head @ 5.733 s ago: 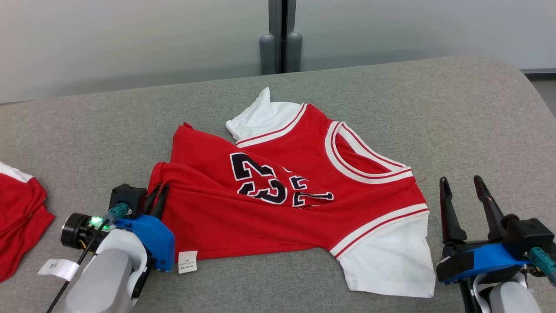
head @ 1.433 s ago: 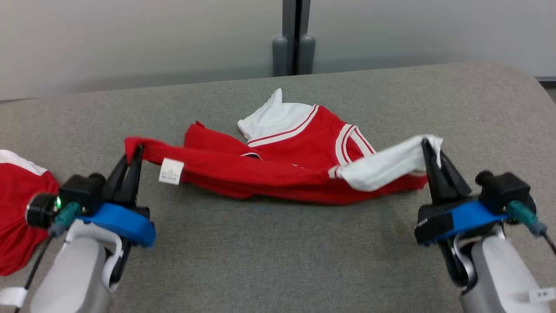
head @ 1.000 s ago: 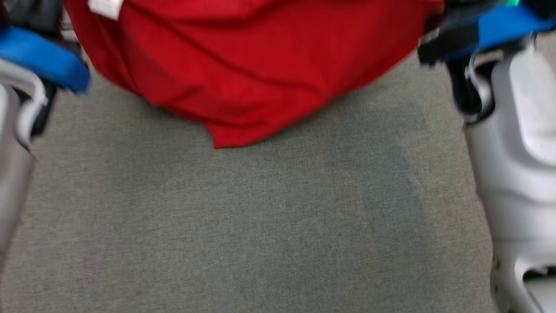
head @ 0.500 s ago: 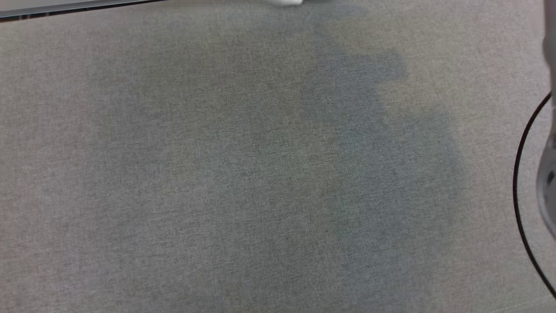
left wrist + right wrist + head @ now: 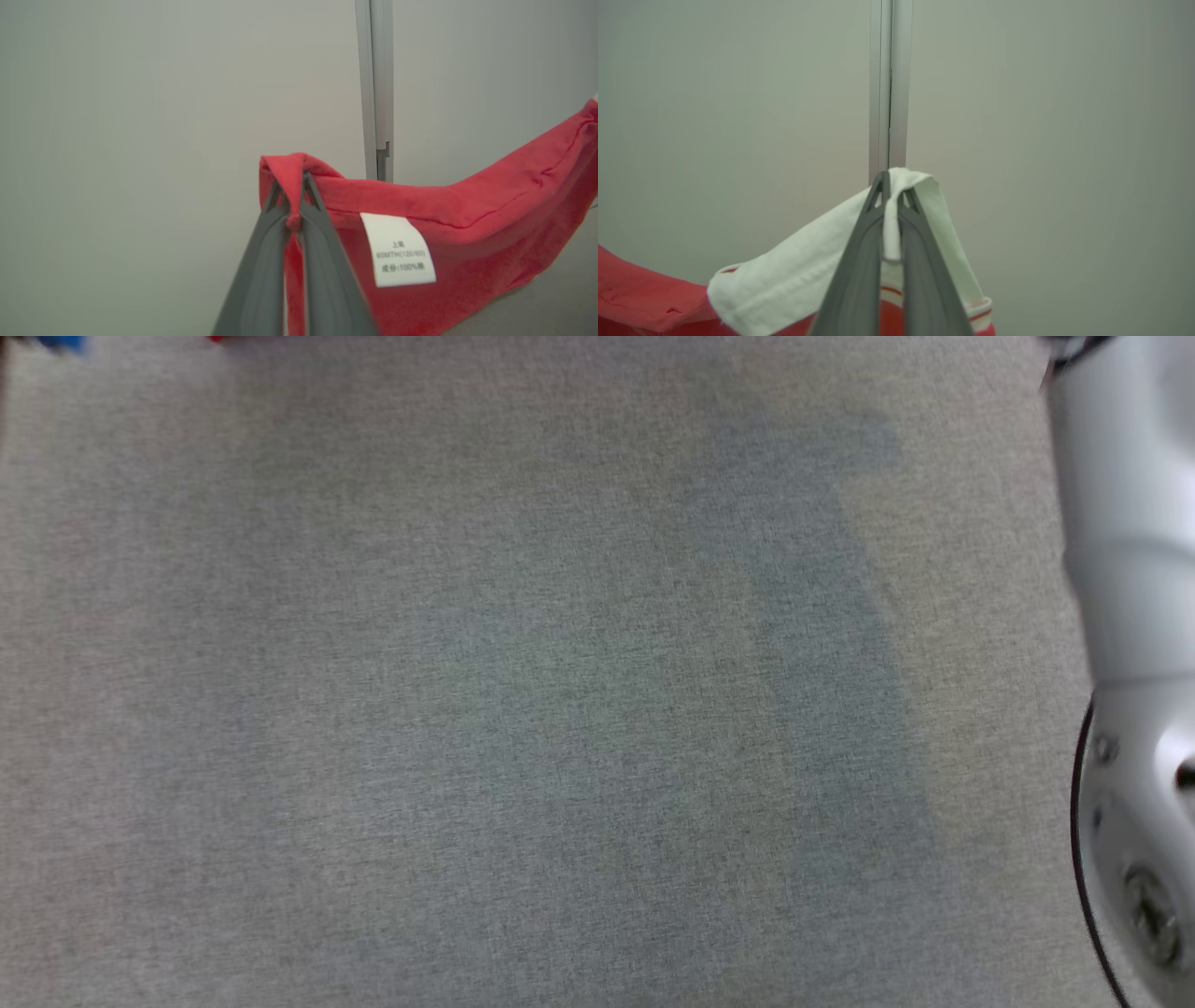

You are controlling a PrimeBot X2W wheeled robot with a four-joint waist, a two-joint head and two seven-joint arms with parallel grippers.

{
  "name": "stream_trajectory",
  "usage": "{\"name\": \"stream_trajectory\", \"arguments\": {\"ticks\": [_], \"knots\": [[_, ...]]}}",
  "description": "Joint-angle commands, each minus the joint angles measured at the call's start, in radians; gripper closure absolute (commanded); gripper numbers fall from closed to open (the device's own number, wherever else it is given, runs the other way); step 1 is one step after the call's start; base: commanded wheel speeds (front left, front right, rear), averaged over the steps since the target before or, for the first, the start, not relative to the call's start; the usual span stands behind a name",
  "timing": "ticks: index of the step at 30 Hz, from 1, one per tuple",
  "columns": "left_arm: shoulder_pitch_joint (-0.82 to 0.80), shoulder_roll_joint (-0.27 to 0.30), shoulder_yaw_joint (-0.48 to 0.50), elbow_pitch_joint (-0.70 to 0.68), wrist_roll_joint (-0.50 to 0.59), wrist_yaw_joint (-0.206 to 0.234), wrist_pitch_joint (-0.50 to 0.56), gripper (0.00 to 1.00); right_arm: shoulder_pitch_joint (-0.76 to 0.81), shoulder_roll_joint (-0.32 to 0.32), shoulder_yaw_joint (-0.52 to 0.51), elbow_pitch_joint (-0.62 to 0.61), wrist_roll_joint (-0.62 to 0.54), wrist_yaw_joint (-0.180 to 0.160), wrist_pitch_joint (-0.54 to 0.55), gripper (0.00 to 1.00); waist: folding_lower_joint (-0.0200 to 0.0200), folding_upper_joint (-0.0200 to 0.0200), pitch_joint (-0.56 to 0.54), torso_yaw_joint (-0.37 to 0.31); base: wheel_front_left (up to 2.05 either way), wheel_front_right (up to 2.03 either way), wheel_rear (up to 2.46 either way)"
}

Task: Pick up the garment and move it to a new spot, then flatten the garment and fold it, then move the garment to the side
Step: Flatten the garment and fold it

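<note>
The red jersey (image 5: 490,219) hangs between both arms, its red corner (image 5: 286,169) clamped in the left gripper (image 5: 293,185), its white sleeve (image 5: 798,280) clamped in the right gripper (image 5: 892,184).

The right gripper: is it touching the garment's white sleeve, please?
Touching. The right wrist view shows the right gripper shut on a fold of white sleeve.

Head down, wrists outward
Head view looks steeply down, close on the grey surface (image 5: 467,709); wrist views face a pale wall (image 5: 140,116), sharing the garment (image 5: 467,219) and seemingly one upright post (image 5: 375,84).
</note>
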Motion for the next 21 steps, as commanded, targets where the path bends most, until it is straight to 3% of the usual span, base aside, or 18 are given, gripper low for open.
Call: {"name": "stream_trajectory", "arguments": {"ticks": [1,4,9,17,21], "knots": [[0.057,-0.012,0.016,-0.009,-0.015,0.002,-0.011,1.0,0.078,-0.007,0.005,-0.036,0.011,0.0,-0.004,1.0,-0.0001,0.0,-0.012,0.007,0.0,0.0,0.0],[0.184,-0.027,0.06,-0.051,-0.028,0.011,-0.014,1.0,0.231,-0.013,0.024,-0.113,0.027,0.0,-0.004,1.0,-0.0001,0.0,-0.044,0.009,0.0,0.0,0.0],[0.474,-0.063,0.187,-0.198,-0.007,0.064,-0.014,1.0,0.527,-0.036,0.051,-0.241,0.053,0.0,-0.004,1.0,-0.0001,0.0,-0.115,0.015,0.0,0.0,0.0],[0.887,-0.155,0.332,-0.361,0.032,0.112,-0.015,1.0,0.967,-0.05,0.048,-0.386,0.131,0.0,0.004,1.0,-0.0001,0.0,-0.211,0.027,0.0,0.0,0.0],[1.035,-0.197,0.361,-0.389,0.049,0.104,-0.015,1.0,1.134,-0.051,0.028,-0.446,0.159,0.0,0.035,1.0,-0.0001,0.0,-0.251,0.034,0.0,0.0,0.0]]}}
